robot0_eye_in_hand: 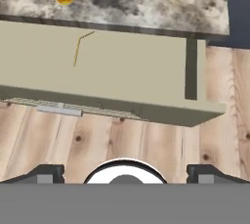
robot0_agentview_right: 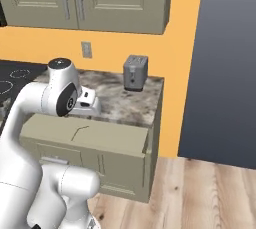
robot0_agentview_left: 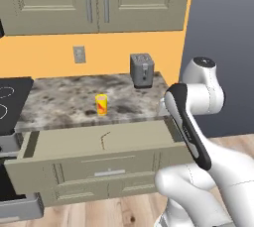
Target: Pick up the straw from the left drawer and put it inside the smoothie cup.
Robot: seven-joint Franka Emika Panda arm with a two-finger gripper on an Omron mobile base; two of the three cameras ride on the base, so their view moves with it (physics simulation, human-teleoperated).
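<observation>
The tool (robot0_eye_in_hand: 125, 173) hovers above the wooden floor (robot0_eye_in_hand: 146, 145) in front of the left drawer (robot0_agentview_left: 99, 141), its tips set wide apart, gripping nothing. The drawer stands pulled open, and the straw (robot0_eye_in_hand: 78, 49) lies bent on its bottom. Beyond, the smoothie cup (robot0_agentview_left: 101, 104) stands upright on the marbled tabletop (robot0_agentview_left: 64, 102), the toaster (robot0_agentview_left: 142, 70) well behind.

Even, shadowless, slightly soft rendering.
</observation>
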